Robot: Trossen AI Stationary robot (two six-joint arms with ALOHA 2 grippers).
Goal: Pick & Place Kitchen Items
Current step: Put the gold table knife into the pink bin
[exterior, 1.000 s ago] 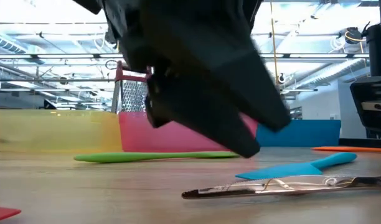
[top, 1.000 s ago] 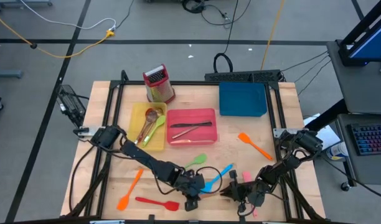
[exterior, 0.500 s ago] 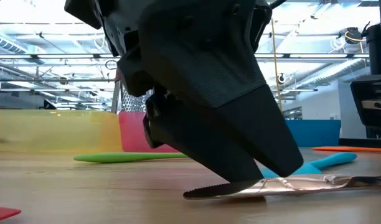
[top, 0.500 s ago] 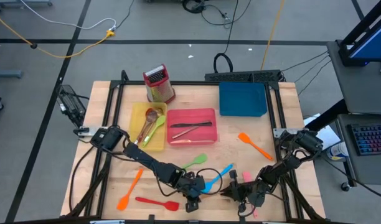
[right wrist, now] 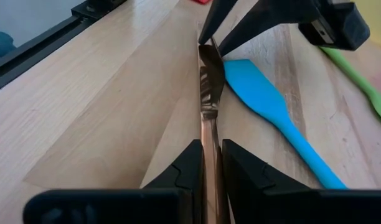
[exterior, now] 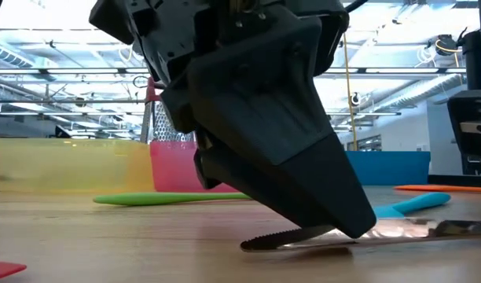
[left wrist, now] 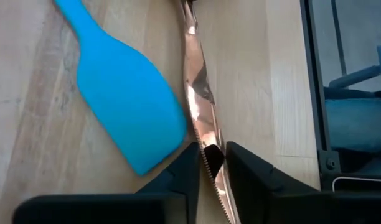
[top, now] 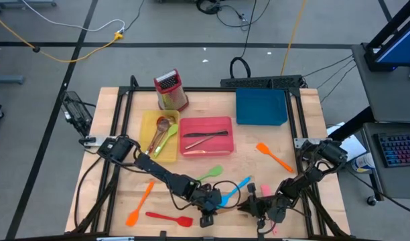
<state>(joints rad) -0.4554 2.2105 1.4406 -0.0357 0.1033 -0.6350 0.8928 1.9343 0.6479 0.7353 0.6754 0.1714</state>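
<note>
A copper-coloured knife (exterior: 398,232) lies flat on the table near its front edge, beside a blue spatula (top: 235,189). My left gripper (top: 208,213) stands at the knife's serrated blade, which shows in the left wrist view (left wrist: 200,93). My right gripper (top: 250,209) is at the knife's handle end, seen in the right wrist view (right wrist: 208,163). Both are closed on the knife. In the low view my left gripper (exterior: 346,228) fills the foreground. My left gripper pinches the knife's serrated blade (left wrist: 210,163) by its two edges, some way back from the tip (exterior: 248,244). The fingers (exterior: 335,212) slant down from above and lie across the blade. The knife lies flat on the table. My right gripper pinches the knife's handle (right wrist: 209,146) between its two fingers. The fingers (right wrist: 192,163) come in low from the table's right side and lie along the knife. The knife rests on the table, its blade pointing toward my left gripper (right wrist: 209,34).
A green spatula (top: 210,174), orange spatulas (top: 139,204) (top: 273,156), a red spatula (top: 168,217) and a pink utensil (top: 265,191) lie loose. Farther back stand a yellow tray (top: 146,137), a pink tray (top: 205,124), a blue tray (top: 261,107) and a grater (top: 170,91).
My left gripper has come down from above the knife onto its blade, and its fingers now reach the table there. My right gripper has kept its place at the handle.
</note>
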